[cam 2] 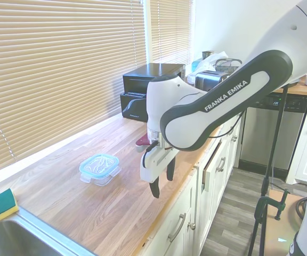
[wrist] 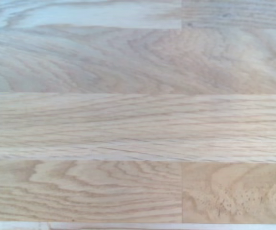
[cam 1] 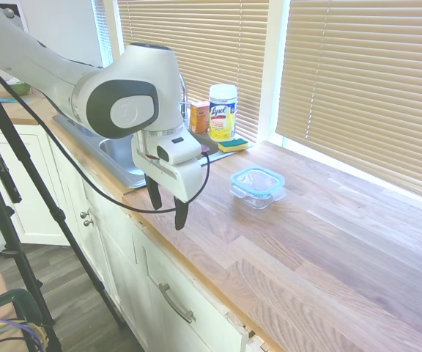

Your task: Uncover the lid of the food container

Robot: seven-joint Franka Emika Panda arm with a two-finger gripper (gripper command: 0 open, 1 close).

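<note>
Clear food container (cam 1: 257,193) on wooden counter, teal-rimmed lid (cam 1: 257,179) seated on top

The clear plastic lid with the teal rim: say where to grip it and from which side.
Probably from above, fingers across the teal-rimmed clear lid's rim at a snap tab: it lies flat on the shallow clear glass container, and the open gripper already points down.

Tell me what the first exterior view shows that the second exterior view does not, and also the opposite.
Only the first exterior view shows the yellow Lysol tub and a small orange box by the window. Only the second exterior view shows the black oven, the toaster and the dishwasher. Both show the open gripper above the counter edge, apart from the food container with the lid on it, the wooden counter and the sponge.
</note>
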